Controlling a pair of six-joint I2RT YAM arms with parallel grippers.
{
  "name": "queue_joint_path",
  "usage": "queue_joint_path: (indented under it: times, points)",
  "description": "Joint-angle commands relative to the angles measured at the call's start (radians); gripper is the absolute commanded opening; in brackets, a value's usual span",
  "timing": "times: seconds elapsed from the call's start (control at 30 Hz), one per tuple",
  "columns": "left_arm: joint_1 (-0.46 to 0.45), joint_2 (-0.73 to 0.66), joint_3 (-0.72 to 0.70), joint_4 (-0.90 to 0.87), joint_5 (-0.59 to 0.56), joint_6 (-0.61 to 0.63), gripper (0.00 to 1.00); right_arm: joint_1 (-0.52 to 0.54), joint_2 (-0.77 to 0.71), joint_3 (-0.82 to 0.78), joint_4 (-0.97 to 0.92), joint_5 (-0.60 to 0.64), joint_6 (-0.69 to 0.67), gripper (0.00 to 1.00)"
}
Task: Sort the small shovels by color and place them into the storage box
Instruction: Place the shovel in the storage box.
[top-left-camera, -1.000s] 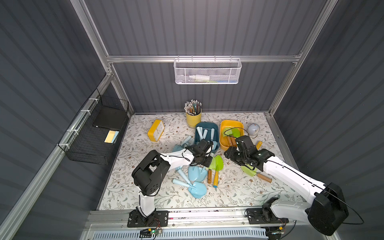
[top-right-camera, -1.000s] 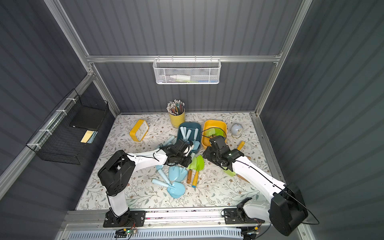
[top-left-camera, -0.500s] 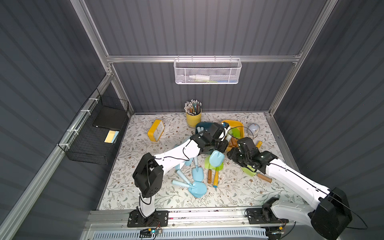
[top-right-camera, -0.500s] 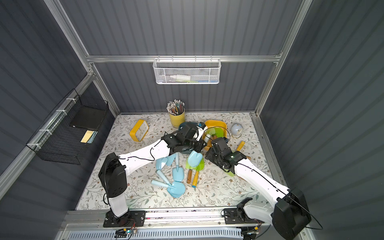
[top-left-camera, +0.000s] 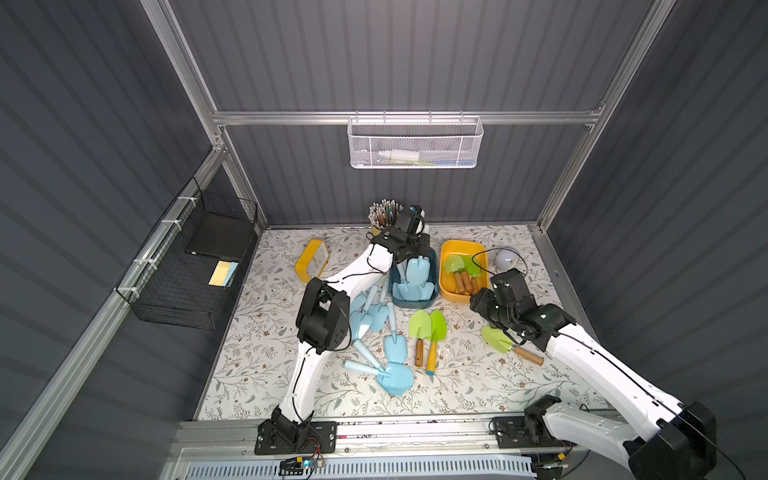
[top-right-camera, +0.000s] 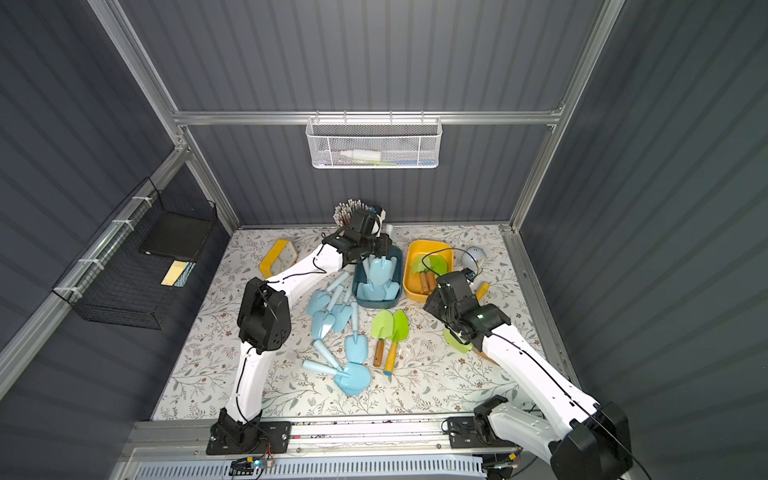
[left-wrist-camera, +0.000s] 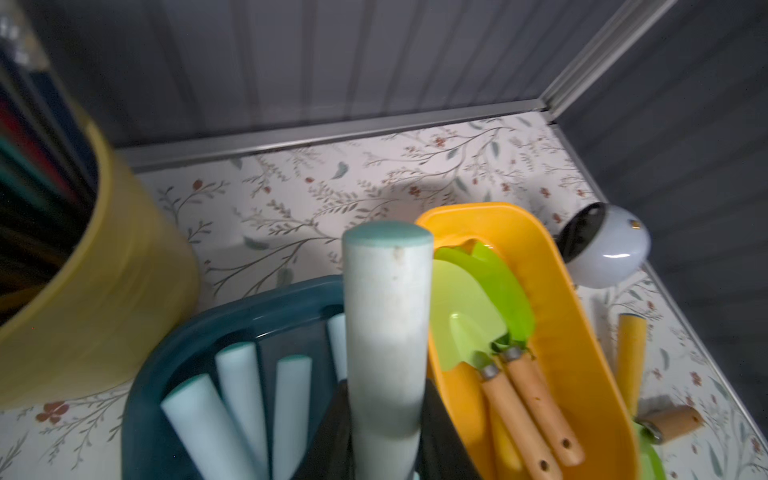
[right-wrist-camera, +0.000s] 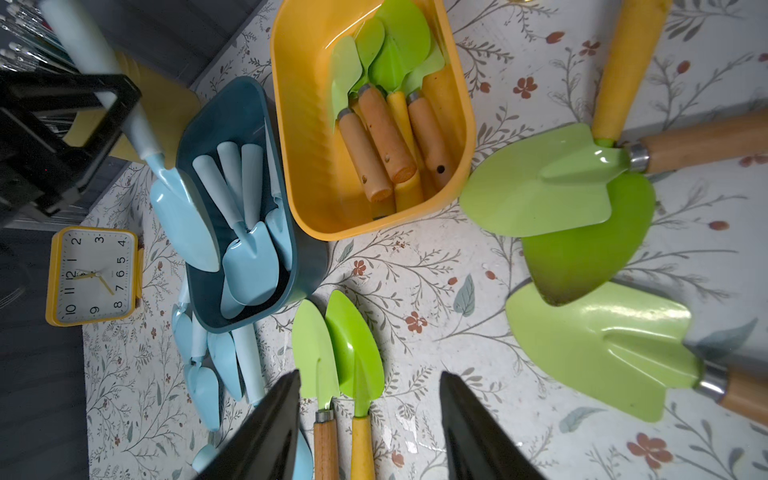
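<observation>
roughly midway. the left fingers (top-left-camera: 410, 248) are clamped on the handle of a pale blue shovel (top-left-camera: 417, 268), its blade hanging over the blue box (top-left-camera: 413, 304) near the surface's back edge, where several are already stored. the yellow box (top-left-camera: 459, 242) holds a few green ones. the right fingers (top-left-camera: 482, 302) hover parted and empty. a blue heap (top-left-camera: 376, 316), a green pair (top-left-camera: 428, 328) and other green shovels (right-wrist-camera: 540, 187) by the right edge are left.

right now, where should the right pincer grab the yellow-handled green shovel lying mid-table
Take the yellow handle near its free end, coming straight down with the jaws across it. The blade lies flat and overlaps the brown-handled shovel beside it; the handle is round and runs past that neighbour's.
</observation>
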Motion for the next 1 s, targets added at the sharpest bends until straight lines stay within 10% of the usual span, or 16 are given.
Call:
queue_joint_path:
  times: [0.0,0.3,0.57,0.97]
  points:
    - [-0.007,0.011,-0.005,0.037,0.04,-0.049,0.0,-0.013,0.009,0.015,-0.022,-0.019,-0.043,0.58]
    - [-0.001,0.066,-0.058,0.013,0.052,-0.068,0.0,-0.057,0.025,0.0,-0.043,-0.05,-0.049,0.59]
    - [-0.001,0.041,-0.092,0.005,0.033,-0.078,0.46,-0.09,0.024,-0.025,-0.048,-0.076,-0.048,0.59]
    - [-0.001,-0.081,-0.138,0.05,0.007,-0.123,0.5,-0.094,0.107,-0.066,-0.024,-0.368,-0.153,0.58]
